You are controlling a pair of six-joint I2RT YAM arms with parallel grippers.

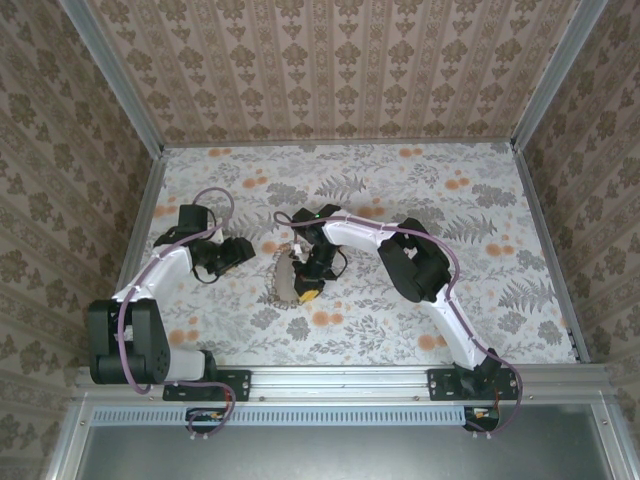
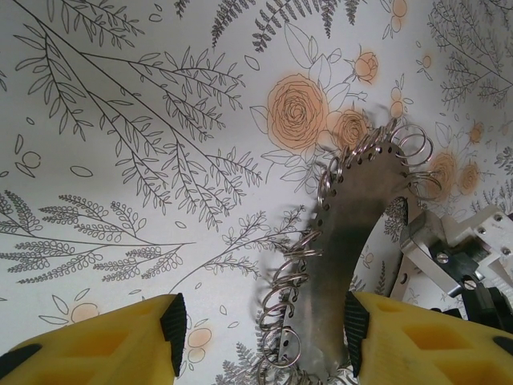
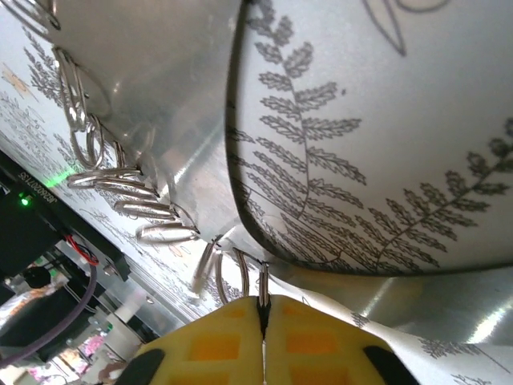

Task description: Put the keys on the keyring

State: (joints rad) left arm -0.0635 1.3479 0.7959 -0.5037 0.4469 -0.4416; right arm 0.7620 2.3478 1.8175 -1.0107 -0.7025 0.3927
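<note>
While the right gripper (image 3: 262,311) clenches a half-hidden keyring (image 3: 262,282) in its jaws, the left gripper (image 2: 264,317) stands released.

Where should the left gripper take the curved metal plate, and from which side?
On the lower stretch of the plate, across its two long edges, coming at its flat face as the open left gripper now does, a finger either side. Split rings crowd the left edge and arched top, so probably seat the pads between rings.
</note>
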